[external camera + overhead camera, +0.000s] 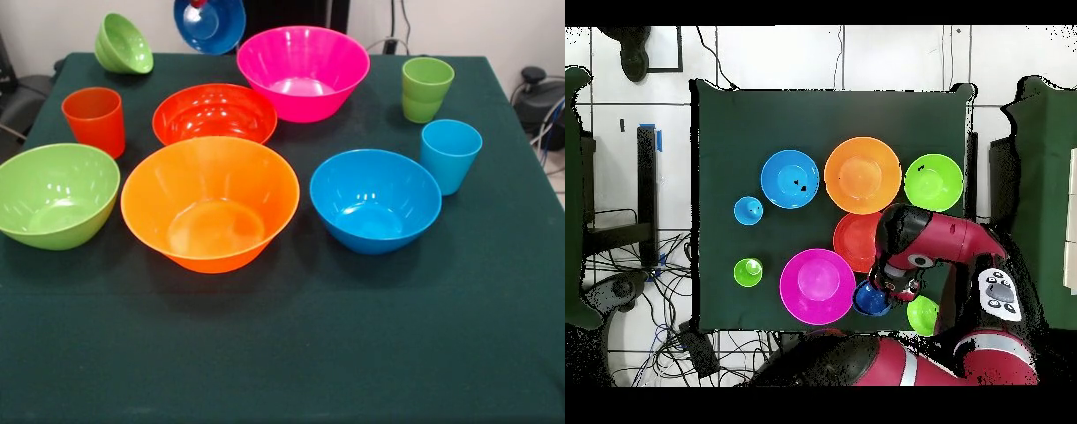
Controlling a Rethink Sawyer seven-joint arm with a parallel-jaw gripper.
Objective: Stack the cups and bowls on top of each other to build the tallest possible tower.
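My gripper (196,4) shows only as a red tip at the top edge, shut on the rim of the small dark blue bowl (209,24), which hangs tilted above the table's far edge. From overhead the arm (925,240) covers the gripper (887,290) beside that bowl (870,298). The small green bowl (124,42) lies tilted at the far left. On the table stand the pink bowl (303,71), red-orange bowl (214,113), large orange bowl (210,201), lime green bowl (55,194) and blue bowl (374,200). The orange cup (94,119), green cup (426,88) and light blue cup (450,155) stand upright and apart.
A dark green cloth (353,353) covers the table, with a wide strip free of dishes along its near side. Cables and dark equipment (635,270) lie on the floor beside the table.
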